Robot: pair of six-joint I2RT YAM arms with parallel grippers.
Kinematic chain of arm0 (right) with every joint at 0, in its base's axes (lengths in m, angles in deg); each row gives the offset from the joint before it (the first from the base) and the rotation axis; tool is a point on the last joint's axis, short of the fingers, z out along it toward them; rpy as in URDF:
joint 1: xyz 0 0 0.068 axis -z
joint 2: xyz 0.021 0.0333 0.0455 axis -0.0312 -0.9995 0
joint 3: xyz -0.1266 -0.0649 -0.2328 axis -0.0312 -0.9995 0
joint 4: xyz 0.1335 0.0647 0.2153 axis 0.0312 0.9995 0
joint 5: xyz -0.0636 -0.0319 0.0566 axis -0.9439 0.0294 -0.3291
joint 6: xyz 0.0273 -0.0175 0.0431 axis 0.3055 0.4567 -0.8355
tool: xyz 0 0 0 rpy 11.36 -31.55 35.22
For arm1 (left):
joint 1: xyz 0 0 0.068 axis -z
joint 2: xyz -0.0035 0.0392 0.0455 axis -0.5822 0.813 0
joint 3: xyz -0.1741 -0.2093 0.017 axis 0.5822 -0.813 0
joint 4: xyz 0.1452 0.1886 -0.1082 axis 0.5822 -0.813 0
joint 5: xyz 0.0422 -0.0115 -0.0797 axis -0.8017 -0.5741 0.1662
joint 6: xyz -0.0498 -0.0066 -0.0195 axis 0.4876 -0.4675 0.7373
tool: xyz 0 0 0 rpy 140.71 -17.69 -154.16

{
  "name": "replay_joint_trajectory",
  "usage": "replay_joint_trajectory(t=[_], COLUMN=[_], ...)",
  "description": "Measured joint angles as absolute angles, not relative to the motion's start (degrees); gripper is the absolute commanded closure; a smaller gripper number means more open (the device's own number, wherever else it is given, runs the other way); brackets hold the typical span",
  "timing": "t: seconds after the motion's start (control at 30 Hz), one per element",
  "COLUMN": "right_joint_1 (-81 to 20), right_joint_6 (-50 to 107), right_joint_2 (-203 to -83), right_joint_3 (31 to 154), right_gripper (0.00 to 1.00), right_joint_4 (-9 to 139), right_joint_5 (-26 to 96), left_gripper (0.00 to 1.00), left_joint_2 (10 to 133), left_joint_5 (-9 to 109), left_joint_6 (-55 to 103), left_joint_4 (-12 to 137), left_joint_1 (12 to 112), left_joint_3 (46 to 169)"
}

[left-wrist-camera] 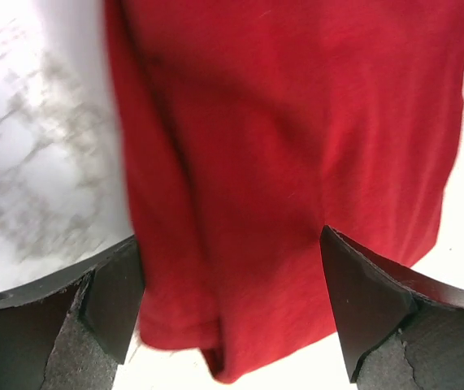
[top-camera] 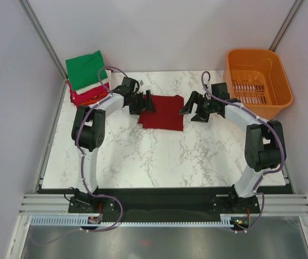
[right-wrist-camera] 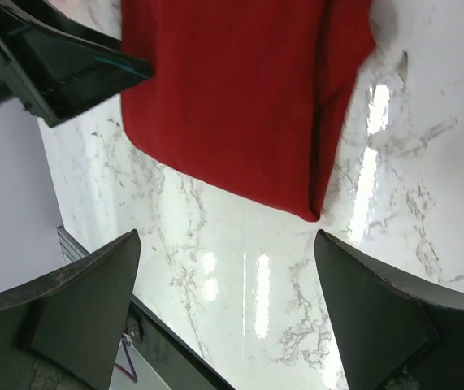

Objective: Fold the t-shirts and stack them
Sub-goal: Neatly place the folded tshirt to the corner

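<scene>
The dark red t-shirt is lying folded on the white counter, right between the two claws. The left claw and the right claw are both gaping wide, holding nothing. Farther back, the other folded t-shirts are sitting piled at the left corner, green on top.

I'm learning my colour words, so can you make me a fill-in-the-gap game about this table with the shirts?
The shirt lying alone is dark ____.
The top of the stack is coloured ____.
The basket is coloured ____.
The left arm and right arm have jaws that are not shut but ____.
Missing words: red, green, orange, open.
</scene>
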State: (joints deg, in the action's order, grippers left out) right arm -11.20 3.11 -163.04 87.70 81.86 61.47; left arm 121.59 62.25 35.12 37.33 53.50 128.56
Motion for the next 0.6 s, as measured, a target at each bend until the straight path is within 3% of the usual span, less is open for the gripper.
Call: replay_joint_trajectory(t=[0.13, 0.17, 0.2, 0.33, 0.6], right_joint_1=[-11.22, -11.2, -11.2, -11.2, -11.2], right_joint_6=[3.14, 3.14, 3.14, 3.14, 3.14], right_joint_2=[-163.06, -163.06, -163.06, -163.06, -163.06], right_joint_3=[85.03, 84.68, 84.42, 84.29, 84.29], right_gripper=[0.04, 0.04, 0.04, 0.04, 0.04], right_joint_4=[82.23, 82.23, 82.25, 82.1, 81.97], right_joint_5=[60.94, 60.9, 60.9, 60.94, 60.94], left_gripper=[0.05, 0.92, 0.98, 0.98, 0.98], left_joint_2=[122.88, 123.21, 123.91, 128.65, 129.77], left_joint_5=[63.17, 63.41, 64.68, 71.84, 74.97], left_joint_6=[35.12, 37.15, 39.47, 45.53, 49.37], left_joint_4=[38.6, 40.09, 42.36, 49.25, 53.33], left_joint_1=[54.37, 54.52, 54.65, 54.59, 55.66], left_joint_3=[129.92, 130.07, 130.29, 130.86, 130.64])
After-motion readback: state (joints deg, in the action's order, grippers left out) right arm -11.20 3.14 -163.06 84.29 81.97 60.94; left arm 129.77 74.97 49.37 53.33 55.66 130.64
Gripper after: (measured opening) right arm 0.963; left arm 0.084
